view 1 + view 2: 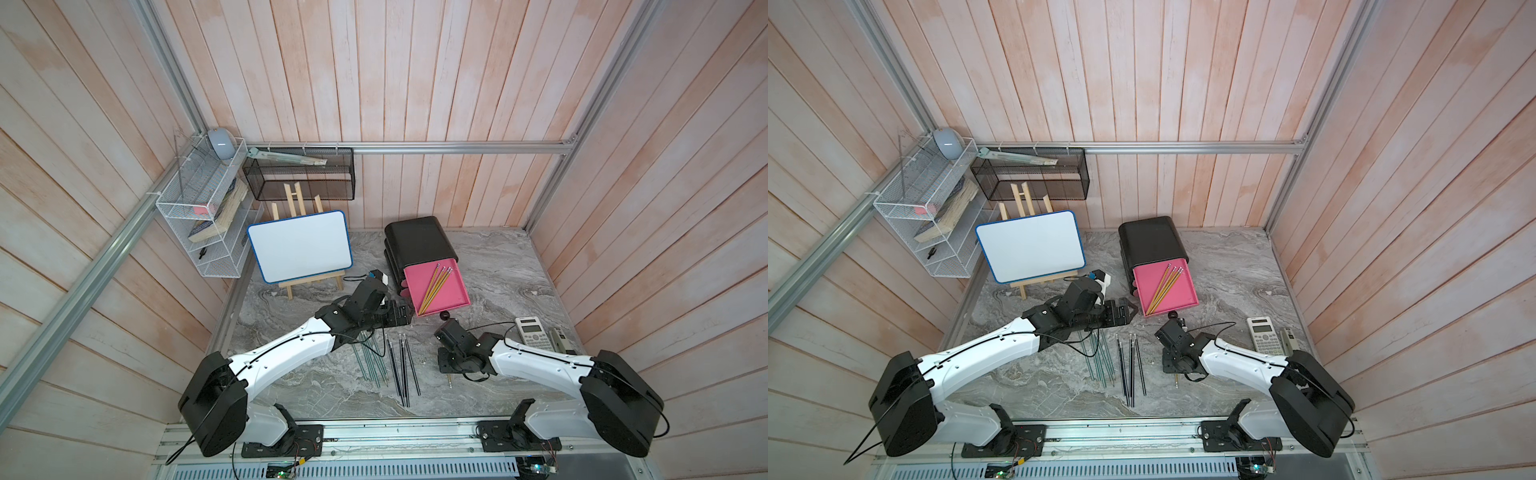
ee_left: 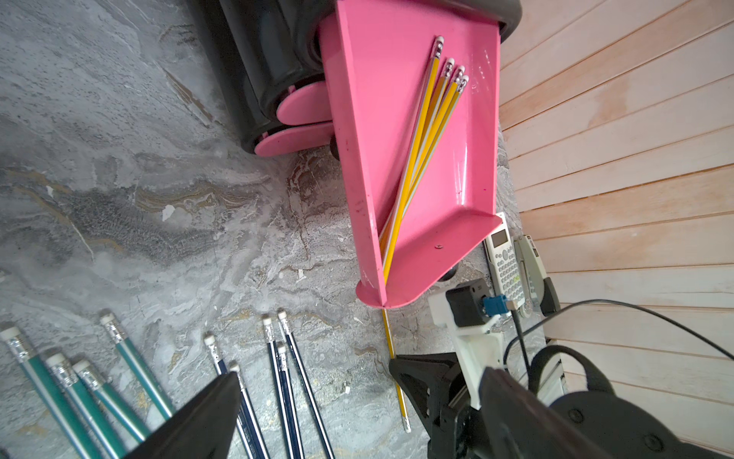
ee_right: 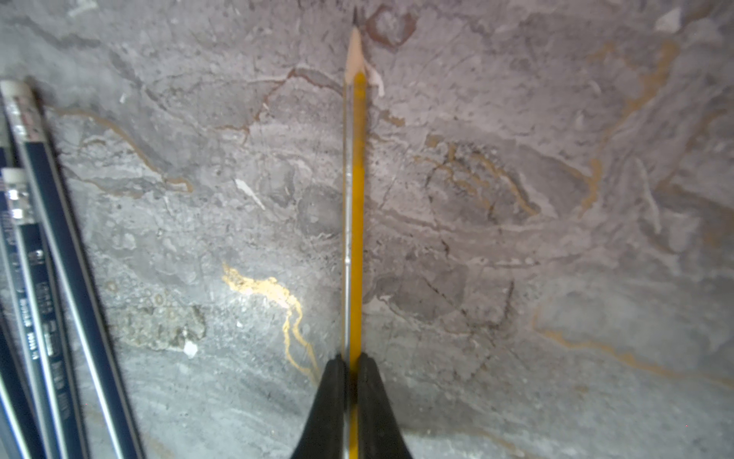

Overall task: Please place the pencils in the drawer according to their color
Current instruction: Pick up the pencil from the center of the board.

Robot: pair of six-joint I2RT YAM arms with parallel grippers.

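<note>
right fingers [image 3: 343,367]: pressed together on the held pencil [image 3: 356,190], a yellow one, close to its rubber end.
held pencil: the sharp tip points to 12 o'clock and the rubber end pokes out at 6 o'clock of the right fingers. I cannot tell if it is up off the worktop [image 1: 498,270].
dark pencils [image 1: 401,368]: a small bunch lying flat at 9 o'clock of the right fingers, near but apart, with rubber ends to 12 o'clock.
green pencils [image 1: 371,361]: lying flat at 9 o'clock past the dark pencils, partly under the left arm.
left fingers [image 1: 1128,311]: spread wide and holding nothing, at 11 o'clock of the right fingers. The dark pencils are at their 6 o'clock and the green pencils at their 7 o'clock.
open room: bare worktop at 3 o'clock of the pink tray, all the way to the side wall [image 1: 623,249]. There is also a bare strip at 6 o'clock of the loose pencils, up to the front edge.
pink tray [image 1: 455,291]: pulled far out, at 12 o'clock of the right fingers. Its front corner is just beside the left fingers, at their 3 o'clock.
yellow pencils [image 1: 434,286]: four, lying slanted in the pink tray.
knob [image 1: 445,316]: round and black, on the tray front, between the tray and the right arm.
black cabinet [image 1: 417,243]: behind the tray at 12 o'clock, with two lower trays pushed in.
calculator [image 1: 532,336]: at 2 o'clock of the right fingers, near the side wall.
whiteboard [image 1: 299,245]: on a small easel, at 10 o'clock of the left fingers.
</note>
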